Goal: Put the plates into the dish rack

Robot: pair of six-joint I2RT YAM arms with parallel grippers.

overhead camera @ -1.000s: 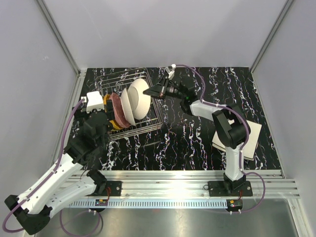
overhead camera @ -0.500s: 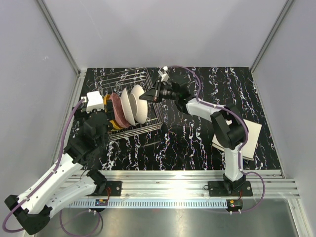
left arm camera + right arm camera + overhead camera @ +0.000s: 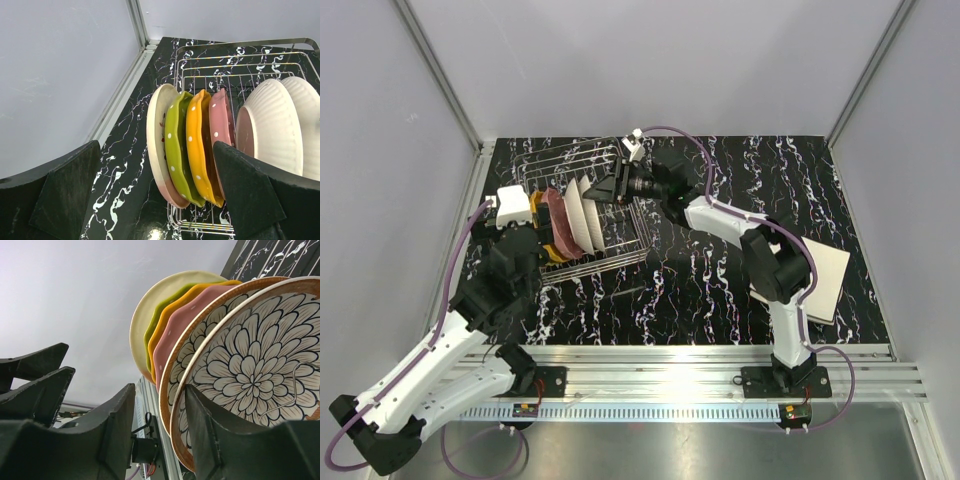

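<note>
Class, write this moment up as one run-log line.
left gripper: open, beside dish rack | right gripper: open at patterned plate rim | racked: six plates upright | table: squarish plate waiting

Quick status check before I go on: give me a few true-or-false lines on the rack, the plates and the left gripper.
Six plates stand on edge in the dish rack: true.
The left gripper grips the green plate: false, its jaws are open and hold nothing.
A squarish cream plate lies on the table beside the right arm: true.
The orange plate stands between two petal-patterned plates: false, it stands between the green plate and the pink plate.
</note>
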